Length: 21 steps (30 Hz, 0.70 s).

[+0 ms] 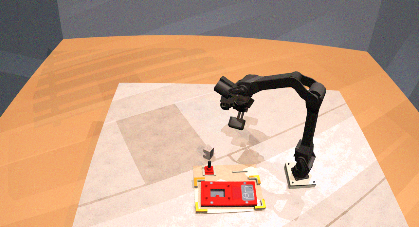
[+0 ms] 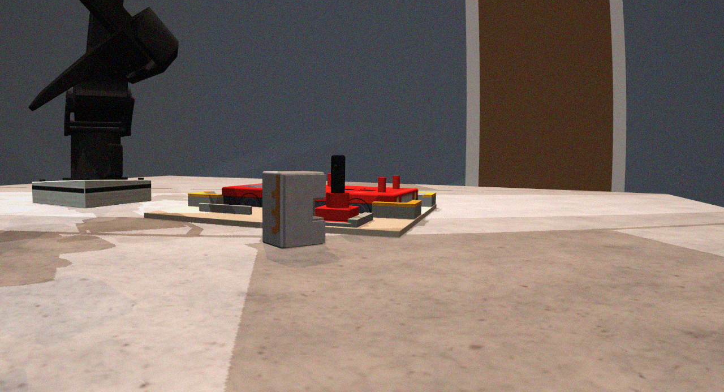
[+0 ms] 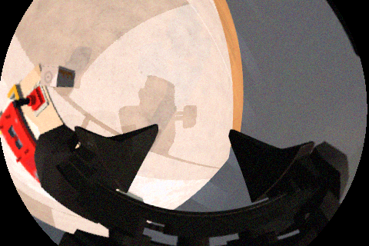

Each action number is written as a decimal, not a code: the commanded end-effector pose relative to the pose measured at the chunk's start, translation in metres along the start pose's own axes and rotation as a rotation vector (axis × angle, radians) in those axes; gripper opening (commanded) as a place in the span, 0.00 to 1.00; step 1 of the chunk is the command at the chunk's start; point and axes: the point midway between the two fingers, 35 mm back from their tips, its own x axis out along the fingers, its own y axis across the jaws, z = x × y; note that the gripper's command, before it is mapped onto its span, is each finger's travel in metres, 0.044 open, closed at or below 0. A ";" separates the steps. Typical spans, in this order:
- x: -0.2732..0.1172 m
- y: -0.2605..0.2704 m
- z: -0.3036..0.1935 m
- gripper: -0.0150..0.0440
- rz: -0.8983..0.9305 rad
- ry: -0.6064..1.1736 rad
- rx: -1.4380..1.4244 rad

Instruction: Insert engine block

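Observation:
The grey engine block (image 1: 208,153) (image 2: 293,209) (image 3: 50,76) stands upright on the table, just behind the board in the top view. Its slot faces left there and right in the exterior view. The red car body (image 1: 220,200) (image 2: 400,194) (image 3: 26,157) lies flat on the board. Its rectangular opening (image 1: 213,193) is empty, with a small red rib (image 1: 217,196) at its front edge. My gripper (image 3: 194,131) is open and empty, high above the table, behind and to the right of the block in the top view. Only one finger shows clearly there.
A red part with a black post (image 1: 209,164) (image 2: 337,174) stands on the board (image 1: 224,175) close to the block. Yellow-topped corner pieces (image 1: 201,209) (image 2: 396,207) surround the car body. A thin grey bar (image 1: 239,171) (image 2: 225,208) lies behind it. The arm's base (image 1: 303,184) is right of the board.

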 end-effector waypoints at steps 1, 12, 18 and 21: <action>0.000 -0.001 0.000 1.00 0.029 0.008 0.129; 0.000 -0.003 0.000 1.00 0.096 0.045 0.483; 0.000 -0.004 0.000 1.00 0.128 0.076 0.677; -0.001 -0.005 -0.001 1.00 0.142 0.094 0.774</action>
